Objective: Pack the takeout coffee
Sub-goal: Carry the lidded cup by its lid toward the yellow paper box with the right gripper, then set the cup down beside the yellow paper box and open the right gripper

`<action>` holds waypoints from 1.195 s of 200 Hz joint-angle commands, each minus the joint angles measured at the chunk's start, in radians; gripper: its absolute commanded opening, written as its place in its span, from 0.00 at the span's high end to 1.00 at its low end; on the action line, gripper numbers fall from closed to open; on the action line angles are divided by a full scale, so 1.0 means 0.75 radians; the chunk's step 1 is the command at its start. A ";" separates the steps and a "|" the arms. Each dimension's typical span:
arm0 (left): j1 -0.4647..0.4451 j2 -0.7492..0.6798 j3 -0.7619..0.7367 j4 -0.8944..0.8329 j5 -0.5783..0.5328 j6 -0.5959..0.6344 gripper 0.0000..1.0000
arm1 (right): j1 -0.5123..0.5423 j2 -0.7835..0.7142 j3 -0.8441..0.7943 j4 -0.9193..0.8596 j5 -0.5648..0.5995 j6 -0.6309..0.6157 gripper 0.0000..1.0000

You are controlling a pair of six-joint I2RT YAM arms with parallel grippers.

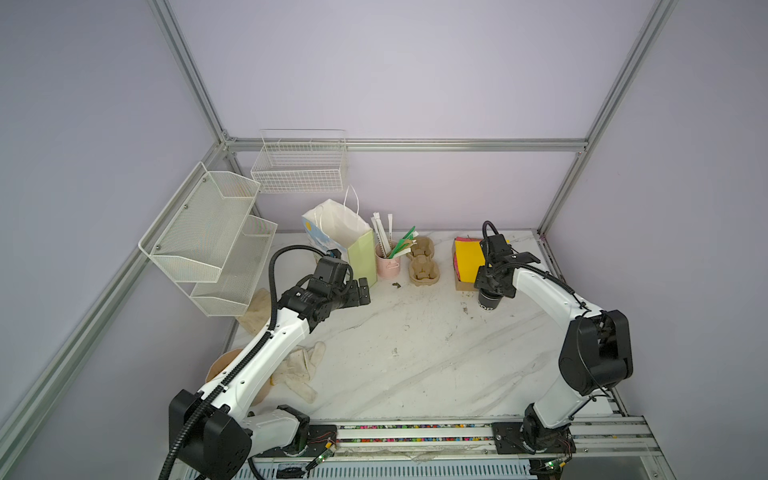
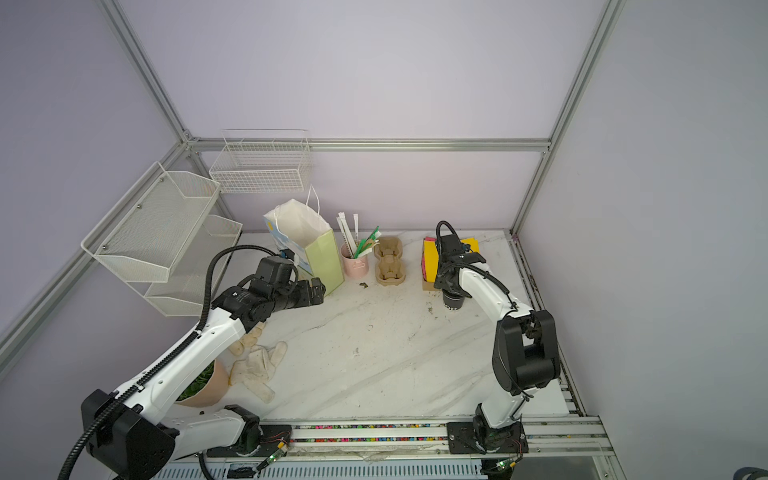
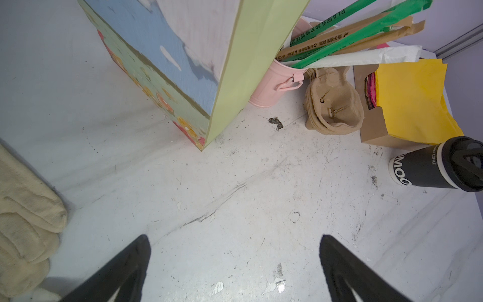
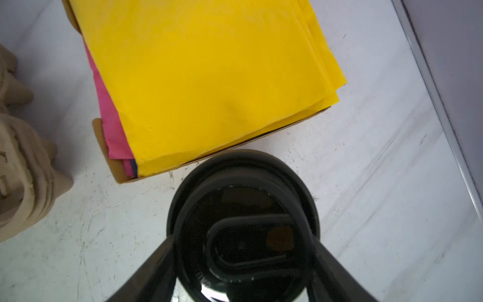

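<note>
Scuffed white marble tabletop (image 1: 415, 353) carries the matte black paper cup (image 1: 485, 304) at far right, beside crinkled yellow sheets (image 1: 467, 259). The right gripper (image 4: 241, 236) pinches its round plastic lid (image 4: 235, 167); the left gripper (image 3: 234, 238) is spread wide.

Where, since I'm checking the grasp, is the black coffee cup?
The black coffee cup stands on the right in both top views, just in front of the yellow napkin box, with the right gripper closed on its lid.
</note>
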 commanded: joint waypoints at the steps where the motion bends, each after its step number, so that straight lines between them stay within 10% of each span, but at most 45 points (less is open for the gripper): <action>1: 0.011 -0.025 -0.038 0.032 0.016 0.042 0.00 | -0.027 0.012 0.006 0.024 -0.043 0.001 0.26; 180: 0.011 -0.030 -0.039 0.040 0.027 0.043 0.00 | -0.042 -0.093 0.141 0.008 -0.098 0.028 0.09; 239: 0.014 -0.089 -0.050 0.068 0.010 0.042 0.00 | -0.041 -0.149 0.035 0.320 -0.609 0.071 0.19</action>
